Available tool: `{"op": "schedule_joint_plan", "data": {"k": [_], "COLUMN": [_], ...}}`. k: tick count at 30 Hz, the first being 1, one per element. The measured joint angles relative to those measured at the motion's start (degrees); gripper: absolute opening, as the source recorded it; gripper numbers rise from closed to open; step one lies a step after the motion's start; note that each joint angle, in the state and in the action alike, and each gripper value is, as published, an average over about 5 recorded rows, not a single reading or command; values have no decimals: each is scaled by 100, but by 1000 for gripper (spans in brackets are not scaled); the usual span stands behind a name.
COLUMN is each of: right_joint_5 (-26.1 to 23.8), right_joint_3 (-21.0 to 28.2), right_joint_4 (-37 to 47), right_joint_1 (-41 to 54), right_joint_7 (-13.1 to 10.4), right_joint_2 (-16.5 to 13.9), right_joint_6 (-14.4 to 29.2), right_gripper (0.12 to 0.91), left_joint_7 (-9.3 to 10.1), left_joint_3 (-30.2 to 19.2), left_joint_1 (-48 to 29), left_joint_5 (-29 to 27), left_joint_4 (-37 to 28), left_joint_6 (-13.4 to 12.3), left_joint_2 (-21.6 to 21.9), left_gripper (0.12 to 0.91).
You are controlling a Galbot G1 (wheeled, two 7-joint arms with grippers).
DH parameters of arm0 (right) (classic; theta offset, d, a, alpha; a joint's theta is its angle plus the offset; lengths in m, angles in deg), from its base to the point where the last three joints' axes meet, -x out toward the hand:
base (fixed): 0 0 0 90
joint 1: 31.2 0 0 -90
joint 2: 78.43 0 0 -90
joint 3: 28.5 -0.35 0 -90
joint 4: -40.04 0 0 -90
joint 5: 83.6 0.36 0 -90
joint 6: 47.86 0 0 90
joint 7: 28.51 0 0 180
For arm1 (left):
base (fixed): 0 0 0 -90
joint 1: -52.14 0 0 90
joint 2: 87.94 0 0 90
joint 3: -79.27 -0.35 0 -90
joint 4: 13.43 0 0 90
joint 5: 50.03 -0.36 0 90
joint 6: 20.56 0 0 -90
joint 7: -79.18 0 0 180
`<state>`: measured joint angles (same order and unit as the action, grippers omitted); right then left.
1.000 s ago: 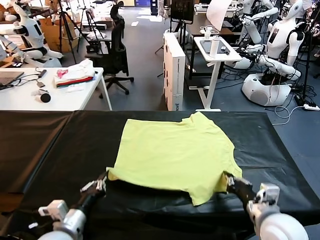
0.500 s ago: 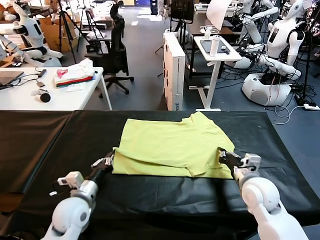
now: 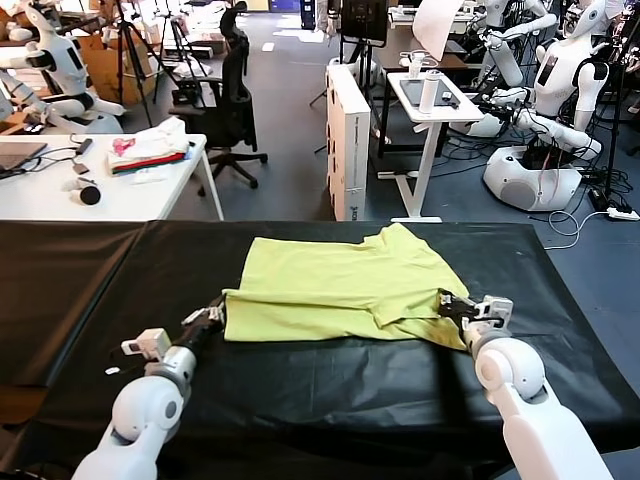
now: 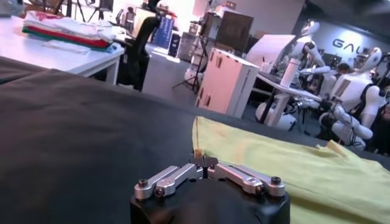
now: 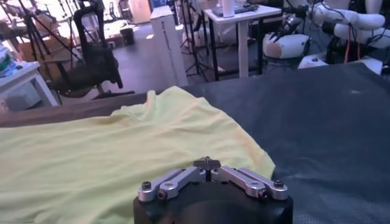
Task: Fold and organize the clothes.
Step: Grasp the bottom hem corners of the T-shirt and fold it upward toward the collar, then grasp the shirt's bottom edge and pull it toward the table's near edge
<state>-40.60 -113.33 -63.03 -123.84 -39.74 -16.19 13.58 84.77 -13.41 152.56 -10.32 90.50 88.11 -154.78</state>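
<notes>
Lime-green cotton fills the middle of the head view: the T-shirt [image 3: 345, 290] lies on the black table cover [image 3: 90, 280], its near edge doubled over into a fold. Left gripper [image 3: 212, 317] sits right at the shirt's near-left corner, touching the folded hem. Right gripper [image 3: 450, 304] is on the opposite near corner, over the doubled sleeve. Off beyond the left gripper, on a white table [image 3: 60, 200], rests a stack of folded garments [image 3: 150, 152].

Left wrist view now: the left gripper [image 4: 205, 162] has its jaws pinched together, and the T-shirt [image 4: 286, 164] starts just ahead of its tip, spreading away to one side over the black table cover [image 4: 79, 134].

Right wrist view: the right gripper [image 5: 208, 164] looks drawn together at the tip, though whether it is parting I cannot tell. The T-shirt [image 5: 122, 152] spreads directly under and ahead of it.
</notes>
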Motion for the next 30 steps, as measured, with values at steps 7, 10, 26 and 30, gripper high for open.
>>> {"op": "schedule_joint_plan", "data": {"k": [7, 10, 26, 30], "right_joint_5": [15, -28, -534, -570], "right_joint_3": [-197, -353, -987, -950], "right_joint_4": [-492, -835, -1607, -1589], "right_joint_1": [-412, -735, -2155, -2227], "right_joint_7": [46, 79, 364, 388], "right_joint_2": [-224, -434, -1100, -1102], "right_joint_6": [-97, -125, -244, -242], "right_gripper": [806, 891, 907, 907], "left_joint_7": [-35, -20, 34, 30], "left_joint_3": [23, 27, 154, 100], "left_joint_1": [103, 192, 1352, 1463], "left_joint_5": [22, 17, -283, -443], "left_joint_4": [130, 241, 1197, 1198], "left_joint_6": [47, 91, 155, 151], "left_joint_2": [24, 25, 49, -45], "left_gripper": [536, 724, 907, 907]}}
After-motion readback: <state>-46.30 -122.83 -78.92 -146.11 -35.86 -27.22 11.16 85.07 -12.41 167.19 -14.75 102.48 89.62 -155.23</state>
